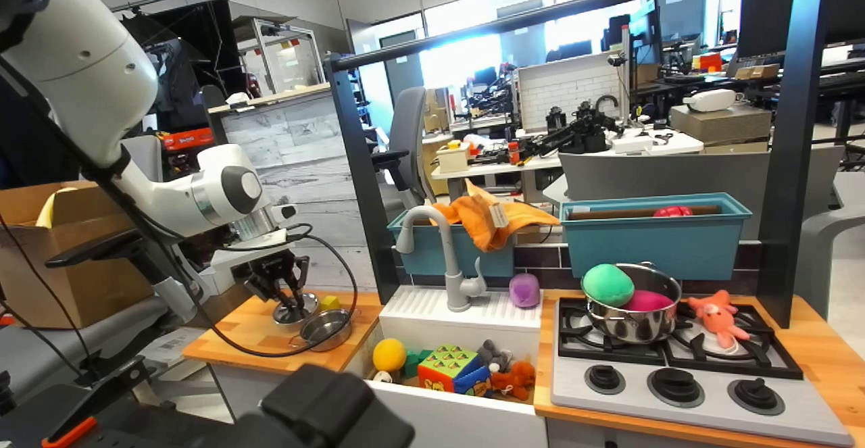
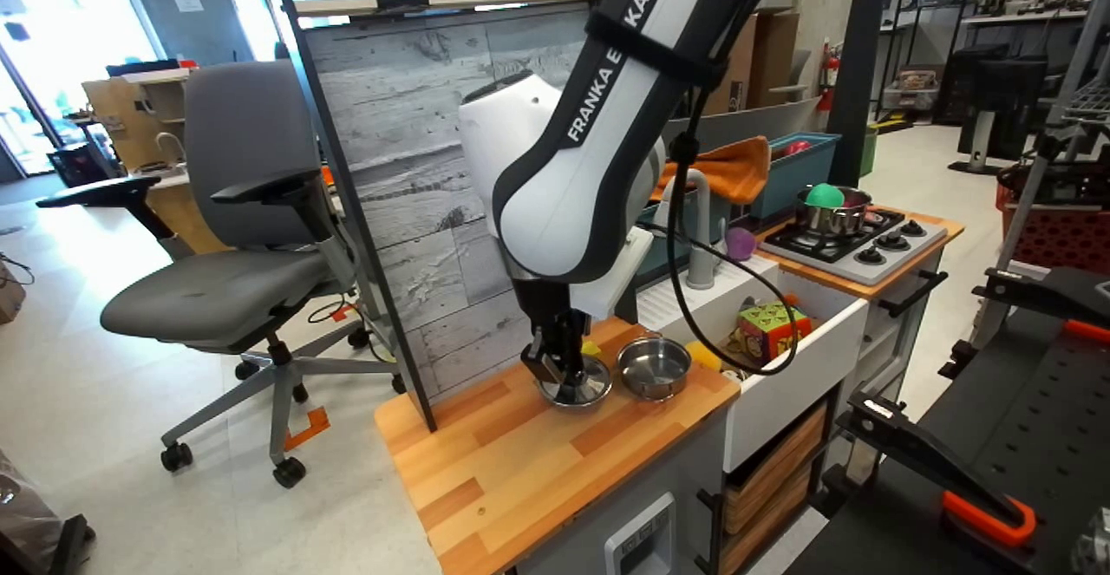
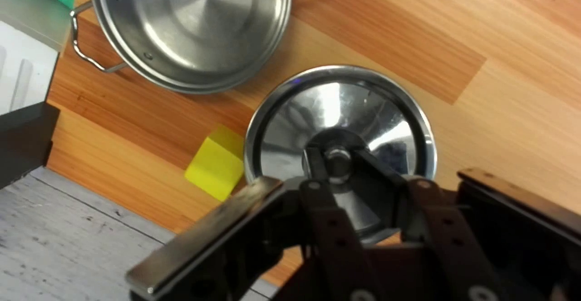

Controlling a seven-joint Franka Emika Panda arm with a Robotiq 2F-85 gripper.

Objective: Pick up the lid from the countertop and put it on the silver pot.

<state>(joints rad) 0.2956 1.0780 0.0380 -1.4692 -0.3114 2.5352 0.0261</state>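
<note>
gripper (image 3: 338,153): is pointing down, pinching the lid (image 3: 329,110) by its knob (image 3: 338,164) from both sides; probably gripping there since the knob is offering the easiest hold and leaving the edge free for seating.
lid: is facing knob-up near the silver pot (image 3: 195,28); whether it's touching the countertop (image 3: 499,110) or hovering slightly, can't tell.
yellow block (image 3: 215,162): is lying just beside the lid, contact unclear; seemingly serving no purpose here.
silver pot: is standing upright, uncovered, mouth facing up, so looking ready for covering.
countertop: is supporting silver pot and yellow block; with the pot sitting near, the carry is looking short.
</note>
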